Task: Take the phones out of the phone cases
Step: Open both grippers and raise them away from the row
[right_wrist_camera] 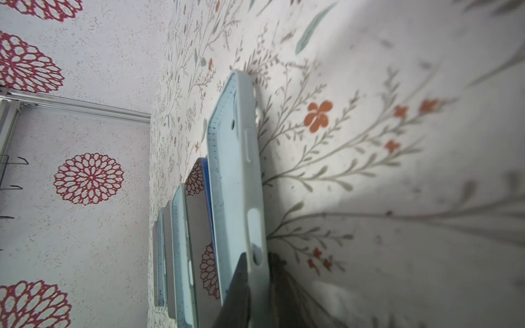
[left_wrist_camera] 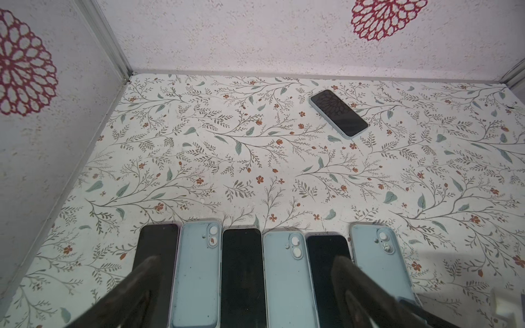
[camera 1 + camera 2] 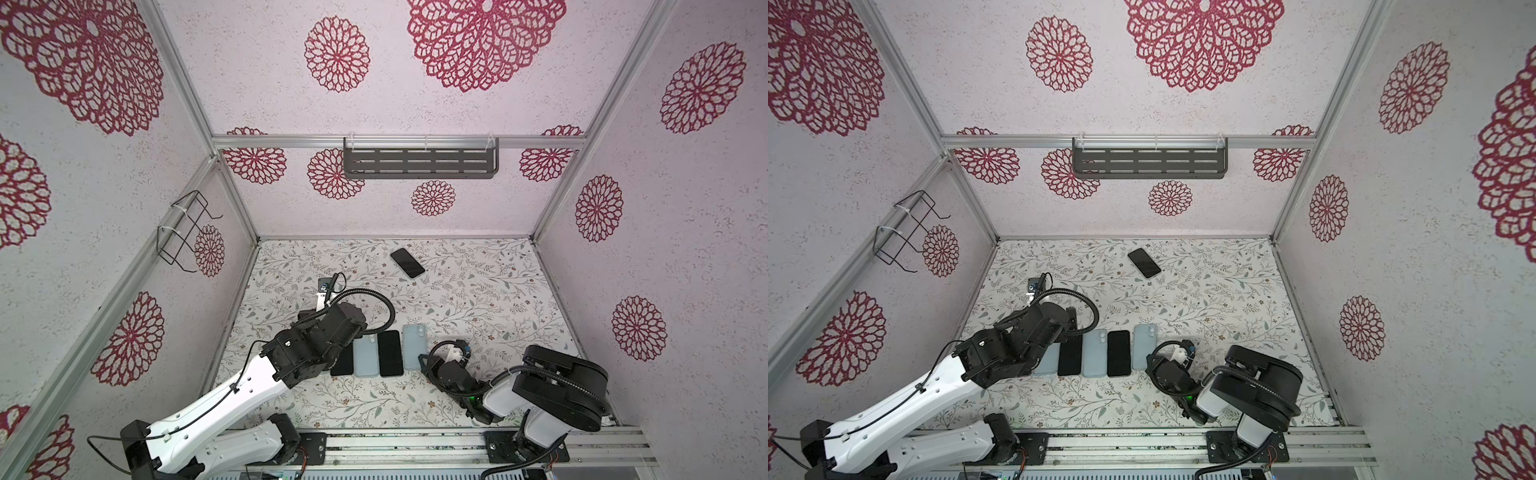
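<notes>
The left arm (image 3: 232,386), the biggest thing and closest to the lens in both top views, reaches high over the table (image 3: 478,291). Its left hand (image 2: 245,258) is spread wide and holds nothing. Below it runs a row (image 2: 289,269) of three bare dark phones alternating with three pale blue cases, side by side and touching. They look like finished work laid out to keep pairs together.

The right hand (image 1: 258,264) sits at the row's other end, well apart from the left. Its fingers are pressed together, and in the wrist view they seem to pinch the side wall of the end case (image 1: 235,181), probably to set or straighten it.

The cased phone (image 3: 407,262) lies screen up, alone and askew, well beyond both hands near the back wall (image 3: 415,208). It looks like the one left to strip, and either arm would need a long reach.

The table has a leafy floral print. The walls are pale with red rosettes, and carry a slotted shelf (image 3: 419,162) and a wire basket (image 3: 183,232).
</notes>
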You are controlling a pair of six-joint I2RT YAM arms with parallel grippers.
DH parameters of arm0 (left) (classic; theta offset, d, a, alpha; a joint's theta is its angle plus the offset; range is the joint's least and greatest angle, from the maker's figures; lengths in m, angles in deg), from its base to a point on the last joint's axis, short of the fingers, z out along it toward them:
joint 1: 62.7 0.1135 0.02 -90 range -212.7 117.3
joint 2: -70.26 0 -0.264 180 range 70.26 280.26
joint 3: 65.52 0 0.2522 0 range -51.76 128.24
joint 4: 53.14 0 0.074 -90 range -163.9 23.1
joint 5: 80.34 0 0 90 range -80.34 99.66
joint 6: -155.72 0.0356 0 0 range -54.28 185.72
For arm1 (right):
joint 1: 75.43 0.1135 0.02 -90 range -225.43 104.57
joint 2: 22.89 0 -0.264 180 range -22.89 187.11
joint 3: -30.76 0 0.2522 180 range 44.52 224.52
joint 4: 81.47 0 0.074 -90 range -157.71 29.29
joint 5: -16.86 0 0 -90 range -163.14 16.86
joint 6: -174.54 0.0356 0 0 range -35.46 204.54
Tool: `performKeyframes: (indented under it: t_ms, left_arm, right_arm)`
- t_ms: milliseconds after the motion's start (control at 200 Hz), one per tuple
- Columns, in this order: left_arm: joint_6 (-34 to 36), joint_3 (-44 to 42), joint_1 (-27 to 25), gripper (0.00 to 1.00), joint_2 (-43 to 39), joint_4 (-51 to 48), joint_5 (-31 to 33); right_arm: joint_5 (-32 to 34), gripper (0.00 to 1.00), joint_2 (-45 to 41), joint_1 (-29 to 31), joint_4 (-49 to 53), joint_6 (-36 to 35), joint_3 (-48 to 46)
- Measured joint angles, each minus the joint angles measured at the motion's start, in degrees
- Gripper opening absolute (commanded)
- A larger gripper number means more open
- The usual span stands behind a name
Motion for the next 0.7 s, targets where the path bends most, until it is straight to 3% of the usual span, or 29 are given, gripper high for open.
performKeyframes:
  t_ms: [300,380,550,646,696]
  left_arm:
    - [1.7,0.6,0.4,0.97,-0.4,1.0,-0.1]
    - [1.8,0.6,0.5,0.97,-0.6,1.2,-0.2]
    - [1.9,0.6,0.6,0.97,-0.8,1.3,-0.2]
    - [1.9,0.7,0.9,0.97,-0.8,1.3,-0.4]
    - [1.9,0.7,1.0,0.97,-0.8,1.4,-0.6]
  right_arm:
    - [2.2,0.00,1.8,5.0,5.9,4.0,6.0]
    - [2.1,0.22,1.8,5.2,6.6,4.6,6.3]
    - [1.1,0.55,-1.5,5.6,8.6,4.4,6.3]
    - [0.8,0.79,-6.4,5.6,14.1,3.2,6.3]
    - [0.9,0.86,-10.0,5.6,18.3,2.7,6.1]
